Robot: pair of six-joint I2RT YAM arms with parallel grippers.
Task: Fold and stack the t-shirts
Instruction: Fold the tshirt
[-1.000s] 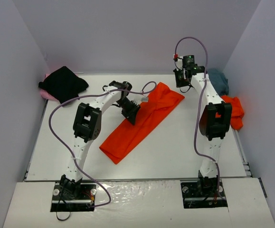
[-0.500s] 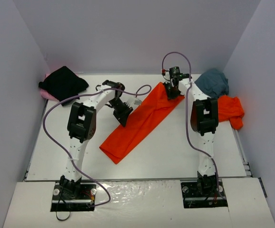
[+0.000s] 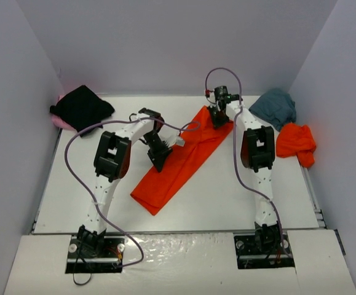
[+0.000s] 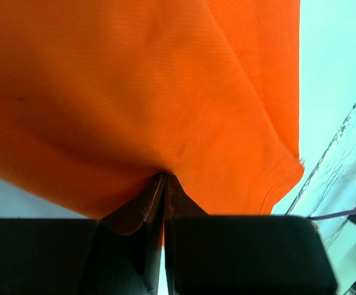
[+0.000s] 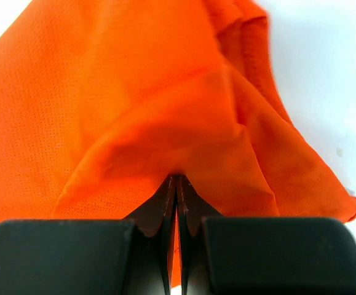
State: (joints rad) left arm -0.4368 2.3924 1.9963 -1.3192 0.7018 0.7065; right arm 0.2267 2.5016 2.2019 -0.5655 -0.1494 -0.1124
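**Item 1: orange-red t-shirt, centre (image 3: 181,161).** It is lying as a long narrow band, running diagonally across the white surface (image 3: 73,196). Its near end is resting between the two arms, closer to the left one. Its far end is reaching toward the back wall.
- Left jaws: these are closing together on a pinch of this shirt's cloth, partway along its left edge. In the left wrist view the fabric is fanning out from the pinch, with a hemmed edge and bare surface showing to the right.
- Right jaws: these are clamping a fold at the shirt's far end. In the right wrist view the cloth is bunching into ridges around the pinch.
- Whether either pinched part is hanging clear of the surface cannot be told.

**Item 2: second orange-red t-shirt (image 3: 296,142).** It is lying crumpled at the right edge of the surface, just beside the right arm (image 3: 256,150).

**Item 3: teal-grey t-shirt (image 3: 275,106).** It is sitting bunched in the far right corner, just behind item 2.

**Item 4: black t-shirt (image 3: 81,107).** It is lying in a heap in the far left corner, well apart from the left arm (image 3: 111,161).

**Item 5: pink t-shirt (image 3: 59,121).** It is lying under item 4, with only a sliver peeking out at the left wall.
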